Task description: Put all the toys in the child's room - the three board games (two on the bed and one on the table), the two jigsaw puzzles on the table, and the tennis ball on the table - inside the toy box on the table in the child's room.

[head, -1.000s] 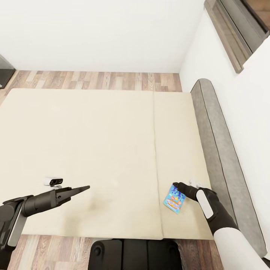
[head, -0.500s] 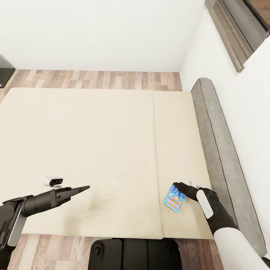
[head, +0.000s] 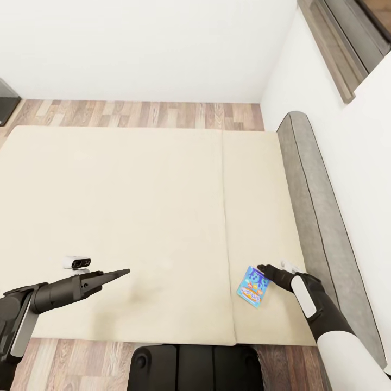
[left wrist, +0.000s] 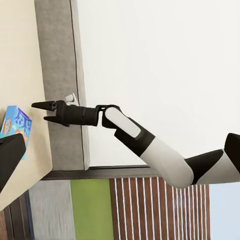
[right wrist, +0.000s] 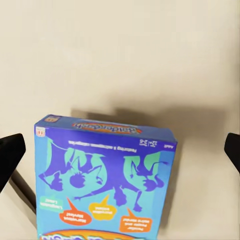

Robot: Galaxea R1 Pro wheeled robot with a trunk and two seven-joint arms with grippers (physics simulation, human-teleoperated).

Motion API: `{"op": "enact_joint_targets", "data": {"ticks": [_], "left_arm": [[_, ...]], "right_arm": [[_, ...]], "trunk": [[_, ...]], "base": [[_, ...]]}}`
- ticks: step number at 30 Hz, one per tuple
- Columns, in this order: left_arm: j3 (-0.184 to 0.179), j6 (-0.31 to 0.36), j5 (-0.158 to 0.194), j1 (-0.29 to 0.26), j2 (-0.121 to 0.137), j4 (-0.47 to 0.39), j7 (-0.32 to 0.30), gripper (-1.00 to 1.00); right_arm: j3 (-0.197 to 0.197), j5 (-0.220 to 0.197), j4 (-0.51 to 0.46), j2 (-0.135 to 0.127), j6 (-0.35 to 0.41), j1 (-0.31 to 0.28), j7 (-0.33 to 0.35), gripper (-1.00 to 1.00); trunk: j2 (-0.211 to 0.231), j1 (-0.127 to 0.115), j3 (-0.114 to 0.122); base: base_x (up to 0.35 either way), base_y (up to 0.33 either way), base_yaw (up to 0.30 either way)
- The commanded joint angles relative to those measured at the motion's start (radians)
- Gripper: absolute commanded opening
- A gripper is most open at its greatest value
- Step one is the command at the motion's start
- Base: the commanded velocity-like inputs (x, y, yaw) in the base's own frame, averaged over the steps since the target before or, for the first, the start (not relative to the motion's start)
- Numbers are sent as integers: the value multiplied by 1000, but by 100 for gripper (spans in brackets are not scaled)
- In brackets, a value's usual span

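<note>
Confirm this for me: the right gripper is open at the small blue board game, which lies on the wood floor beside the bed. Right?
Not quite. The small blue board game lies on the cream bed, near its front edge, not on the floor; the head view shows this. The rest holds: the right gripper is open at the game, its fingertips spread wide apart in the right wrist view.
</note>
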Motion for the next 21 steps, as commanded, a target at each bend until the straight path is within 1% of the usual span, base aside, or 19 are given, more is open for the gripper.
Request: {"op": "enact_joint_targets", "data": {"ticks": [1, 11, 21], "left_arm": [[0, 11, -1, 0, 0, 0, -4, 100], [0, 11, -1, 0, 1, 0, -4, 100], [0, 11, -1, 0, 1, 0, -4, 100]], "right_arm": [[-1, -8, -1, 0, 5, 0, -4, 100], [-1, -9, 0, 0, 5, 1, -3, 100], [-1, -10, 2, 0, 6, 2, -1, 100]], "trunk": [[-2, 1, -2], [-2, 1, -10], [-2, 1, -25]], "base": [[0, 0, 0], [0, 0, 0], [0, 0, 0]]}}
